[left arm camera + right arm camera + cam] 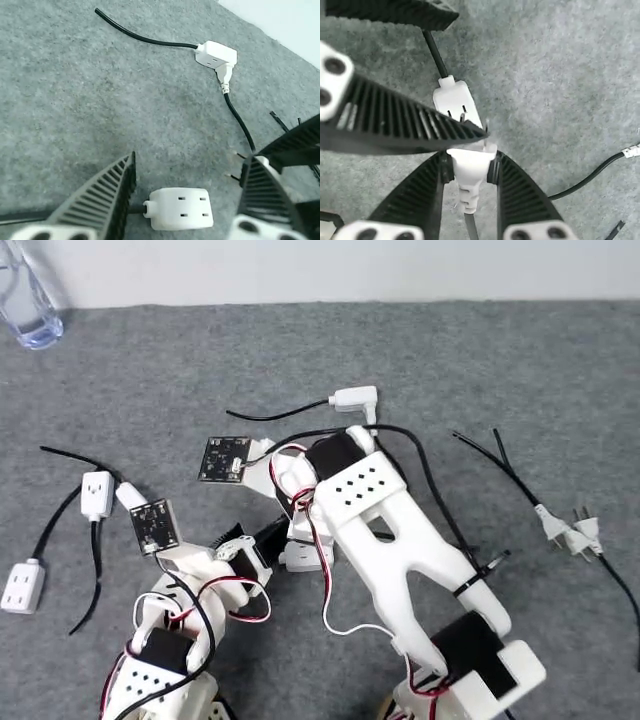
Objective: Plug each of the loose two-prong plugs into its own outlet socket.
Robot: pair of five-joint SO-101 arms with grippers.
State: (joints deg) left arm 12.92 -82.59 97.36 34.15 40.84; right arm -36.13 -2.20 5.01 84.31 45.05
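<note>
My right gripper is shut on a white two-prong plug. Its prongs point at a white outlet socket lying on the grey mat just ahead. That same socket sits between the wide-apart fingers of my left gripper, which is open and not touching it. The held plug's prongs poke in beside one left finger. In the high view my right gripper is hidden under its arm near the middle. Farther off, another white socket has a plug in it.
Three loose plugs on black cords lie at the right. At the left, a socket has a plug against it, and another socket lies alone. A clear bottle stands at the back left.
</note>
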